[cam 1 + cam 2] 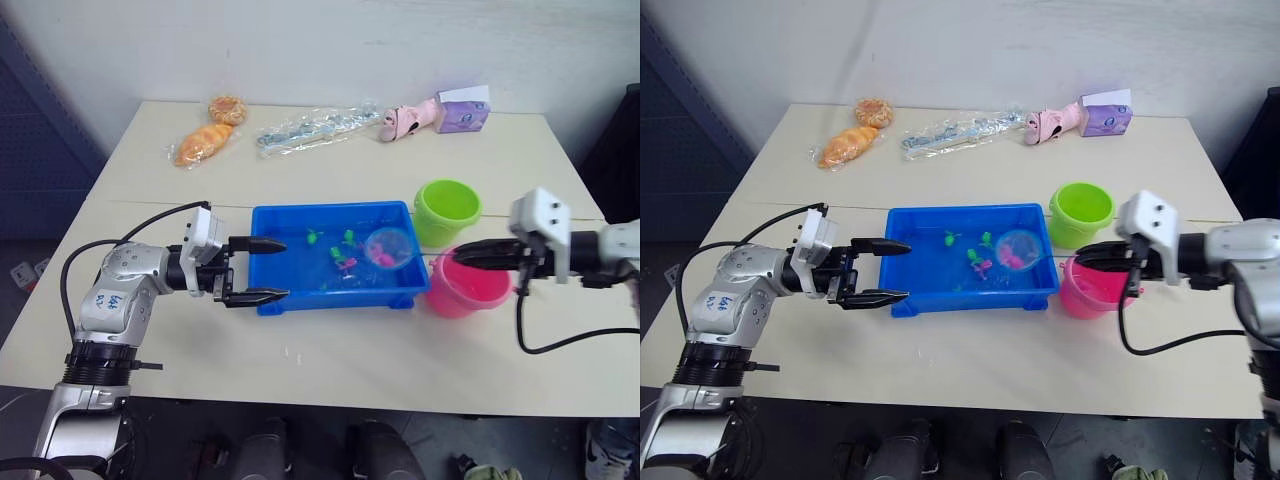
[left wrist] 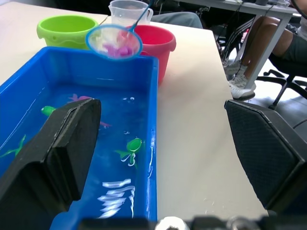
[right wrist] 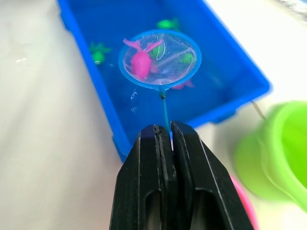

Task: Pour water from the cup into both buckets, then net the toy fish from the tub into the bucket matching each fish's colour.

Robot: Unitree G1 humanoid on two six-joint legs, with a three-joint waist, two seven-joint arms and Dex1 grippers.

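The blue tub (image 1: 300, 285) sat near the middle of the desk (image 1: 330, 345), holding water and several small fish. The left gripper (image 1: 268, 270) reached to the tub's left end with its fingers (image 2: 57, 153) spread wide open, one over the water and one outside the front wall, gripping nothing.

The right gripper (image 3: 163, 139) had its fingers pressed closed on the thin handle of the net (image 3: 159, 60). It hung over the pink bucket (image 1: 465, 290), which stood just beside the tub's right front corner. The net's hoop was held above the right end of the tub, clear of the water, with a pink fish (image 3: 140, 61) lying in the mesh.

The green bucket (image 1: 447, 210) stood just behind the pink one, near the tub's right rear corner. In the left wrist view the clear cup (image 2: 128, 10) showed beyond the two buckets. Green fish (image 2: 133, 145) and at least one more pink fish (image 1: 346, 264) were in the tub.

Along the far edge of the desk lay two wrapped buns (image 1: 205, 143), a clear plastic packet (image 1: 315, 128), a pink toy (image 1: 408, 120) and a small purple box (image 1: 462, 115). A seated person's legs (image 2: 268, 43) showed in the left wrist view.
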